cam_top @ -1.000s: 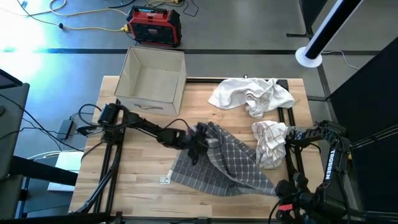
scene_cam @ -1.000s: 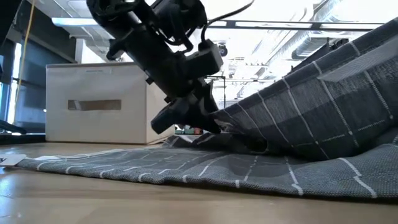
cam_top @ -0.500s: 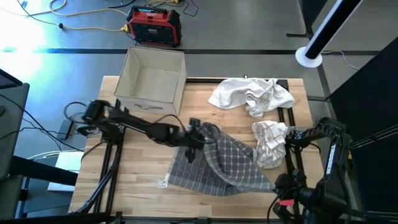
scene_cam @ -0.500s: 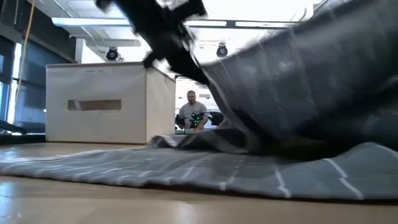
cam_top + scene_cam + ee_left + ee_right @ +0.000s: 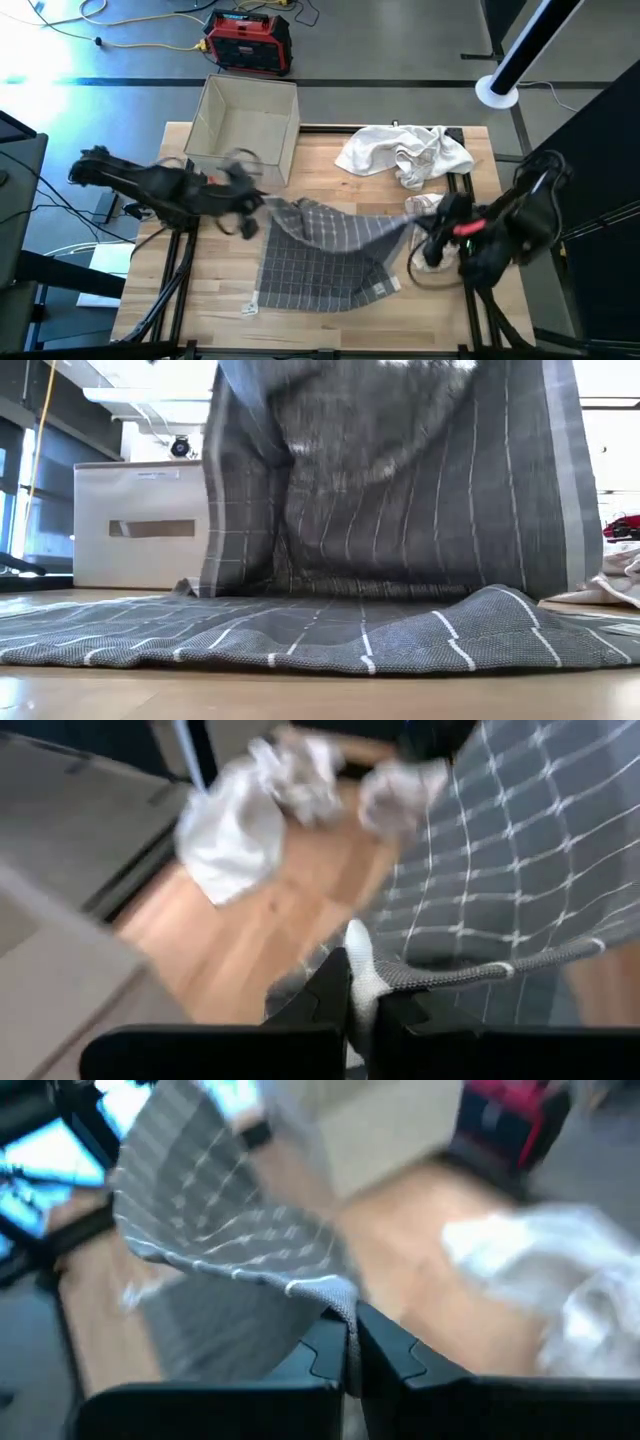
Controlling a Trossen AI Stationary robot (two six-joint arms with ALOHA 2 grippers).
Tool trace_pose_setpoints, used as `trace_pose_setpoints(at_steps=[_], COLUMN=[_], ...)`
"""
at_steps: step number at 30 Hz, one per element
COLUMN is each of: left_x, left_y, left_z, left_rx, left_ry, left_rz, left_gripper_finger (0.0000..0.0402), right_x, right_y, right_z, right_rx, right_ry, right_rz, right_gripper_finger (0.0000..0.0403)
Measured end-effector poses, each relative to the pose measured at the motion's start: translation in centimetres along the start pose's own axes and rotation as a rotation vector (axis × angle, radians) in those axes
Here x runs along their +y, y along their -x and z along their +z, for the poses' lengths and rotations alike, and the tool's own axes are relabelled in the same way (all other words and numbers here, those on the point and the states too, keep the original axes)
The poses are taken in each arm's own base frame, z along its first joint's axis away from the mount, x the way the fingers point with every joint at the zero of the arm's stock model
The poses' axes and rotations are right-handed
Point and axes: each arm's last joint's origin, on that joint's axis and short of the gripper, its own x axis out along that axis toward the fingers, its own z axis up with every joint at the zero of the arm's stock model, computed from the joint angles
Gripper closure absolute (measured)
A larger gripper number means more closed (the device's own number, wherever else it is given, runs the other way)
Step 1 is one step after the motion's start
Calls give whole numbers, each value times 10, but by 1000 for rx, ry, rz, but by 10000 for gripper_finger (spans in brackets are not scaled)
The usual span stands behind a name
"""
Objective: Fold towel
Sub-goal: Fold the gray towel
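- The grey checked towel [image 5: 325, 245] is lying in the lower centre of the high view, its near hem resting on the wooden table [image 5: 200, 300] while its far edge is being held up off the wood.
- In the low view the towel [image 5: 390, 490] is hanging like a curtain across most of the frame, with its lower part spreading flat over the tabletop along the bottom.
- The left gripper [image 5: 262, 203] is sitting at the towel's upper-left corner, left of centre in the high view; its wrist view is showing the fingers [image 5: 330, 995] pinched together on a white-edged corner of the cloth.
- The right gripper [image 5: 428, 222] is sitting at the towel's upper-right corner, right of centre; its wrist view is showing the fingers [image 5: 325, 1350] clamped on the cloth's hem, the fabric draping away beyond them.
- A crumpled white cloth [image 5: 405, 152] is lying farther back, in the upper right of the table.
- A cardboard box [image 5: 243, 130] is standing at the table's upper-left edge, behind the left gripper.
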Motion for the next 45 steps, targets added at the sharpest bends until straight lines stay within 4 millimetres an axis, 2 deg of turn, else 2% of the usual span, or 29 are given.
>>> trace_pose_setpoints(at_steps=[4, 10, 13, 18, 22, 29, 32, 35, 39, 45], left_x=[23, 46, 51, 53, 52, 34, 20, 9, 2, 9], left_y=[34, 56, 61, 65, 65, 73, 84, 99, 123, 154], left_z=[7, 19, 26, 34, 34, 37, 46, 59, 79, 124], left_rx=[-154, -305, -362, -427, -430, -453, -543, -716, -884, -946], left_ry=[80, 18, 9, 4, 18, 111, 119, 85, -21, -133], left_rz=[71, 194, 225, 247, 211, -185, -399, -536, -571, -443], left_gripper_finger=[401, 401, 401, 401, 401, 401, 402, 402, 402, 402], right_x=[-24, -51, -54, -44, -29, -3, 6, 12, 20, 14], right_y=[4, 2, 3, 7, 13, 40, 55, 70, 88, 108], right_z=[22, 45, 52, 66, 74, 71, 71, 75, 82, 100], right_rx=[-140, -269, -328, -399, -406, -432, -474, -543, -685, -897], right_ry=[90, 227, 319, 439, 423, 295, 251, 232, 288, 333], right_rz=[-71, -228, -289, -323, -130, 302, 409, 482, 521, 484], right_gripper_finger=[403, 403, 403, 403, 403, 403, 403, 403, 403, 403])
